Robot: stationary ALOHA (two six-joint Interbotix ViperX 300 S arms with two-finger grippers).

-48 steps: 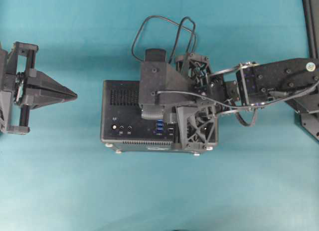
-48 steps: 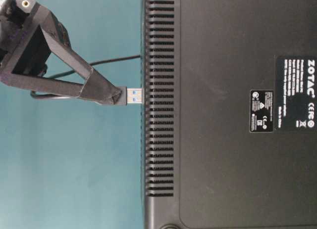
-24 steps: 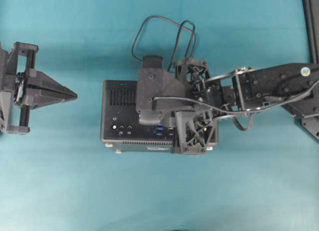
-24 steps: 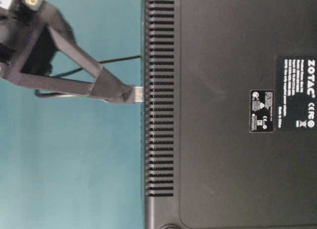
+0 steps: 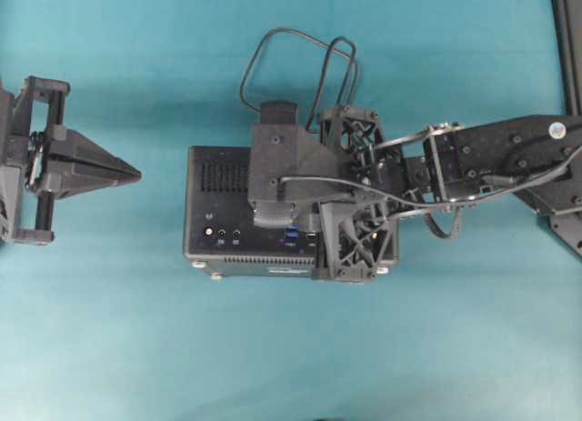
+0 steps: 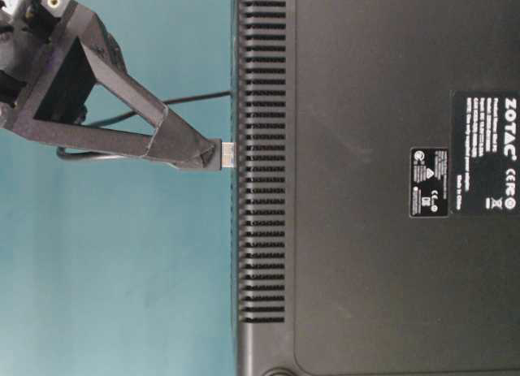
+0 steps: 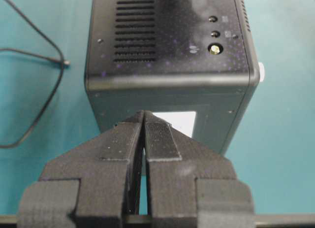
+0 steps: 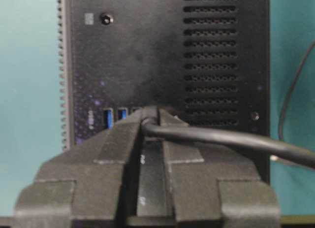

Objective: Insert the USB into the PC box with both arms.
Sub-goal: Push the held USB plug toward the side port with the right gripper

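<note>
Seen from overhead, the black rectangular PC box (image 5: 238,216) sits mid-frame on the teal tabletop (image 5: 136,348), with the right arm's black lattice gripper (image 5: 289,223) reaching across it and hiding some of the ports. The table-level view shows what that one cannot — the thin black USB cable's plug (image 6: 218,155), its silver tip touching the box's slotted edge (image 6: 260,149), pinched between the wedge fingers (image 6: 175,144). The right wrist view confirms the fingers clenched on the plug (image 8: 150,120), just beside two blue ports (image 8: 114,117); how deep the plug sits I cannot tell. The rest of the cable loops on the cloth above the box (image 5: 296,53). At the left edge, well apart, the left gripper (image 5: 127,175) hangs with its fingers (image 7: 123,144) pressed together — holding nothing — pointing at the box's near end (image 7: 172,85).
</note>
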